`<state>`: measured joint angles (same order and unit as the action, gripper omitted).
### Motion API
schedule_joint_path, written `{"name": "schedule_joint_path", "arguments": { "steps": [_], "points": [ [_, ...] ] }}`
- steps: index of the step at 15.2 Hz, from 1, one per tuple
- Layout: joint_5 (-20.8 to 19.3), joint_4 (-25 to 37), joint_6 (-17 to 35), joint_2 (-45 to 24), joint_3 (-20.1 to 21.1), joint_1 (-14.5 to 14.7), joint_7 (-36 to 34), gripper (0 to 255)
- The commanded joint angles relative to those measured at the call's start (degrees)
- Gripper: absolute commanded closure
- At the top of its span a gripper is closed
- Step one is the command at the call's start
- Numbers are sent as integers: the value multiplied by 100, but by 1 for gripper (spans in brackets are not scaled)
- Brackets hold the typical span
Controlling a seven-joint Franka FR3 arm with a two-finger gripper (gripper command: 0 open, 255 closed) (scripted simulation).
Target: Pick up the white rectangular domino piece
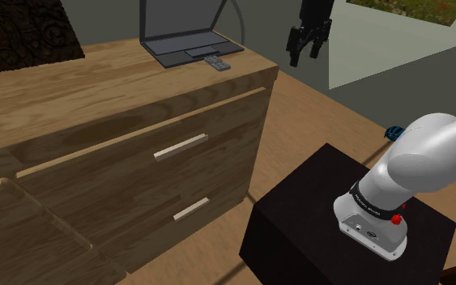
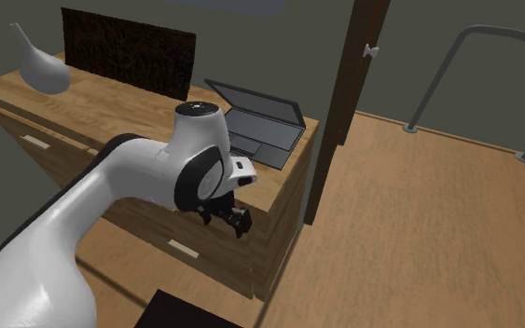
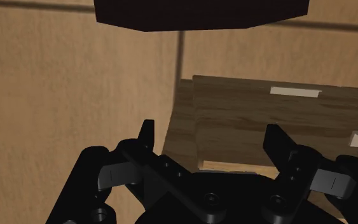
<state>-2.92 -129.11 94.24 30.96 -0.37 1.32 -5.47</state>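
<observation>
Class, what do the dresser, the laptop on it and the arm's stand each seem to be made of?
Dresser: wood, judging by the brown grain; matte. Laptop: smooth plain grey, perhaps metal or plastic; unclear. Stand: flat black box, no texture, so material stays open.

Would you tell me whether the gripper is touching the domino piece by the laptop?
Apart. In the shoulder view the gripper hangs in the air beyond the dresser, clear of the domino piece lying on its top.

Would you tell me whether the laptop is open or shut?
Open: the laptop has its screen raised behind the keyboard.
</observation>
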Motion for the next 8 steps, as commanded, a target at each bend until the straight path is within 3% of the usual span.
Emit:
{"name": "schedule_joint_path", "arguments": {
  "steps": [1,8],
  "points": [
    [68,305,170,-441,59,36,-99,0],
    [229,1403,577,-1830,288,167,-479,0]
  ]
}}
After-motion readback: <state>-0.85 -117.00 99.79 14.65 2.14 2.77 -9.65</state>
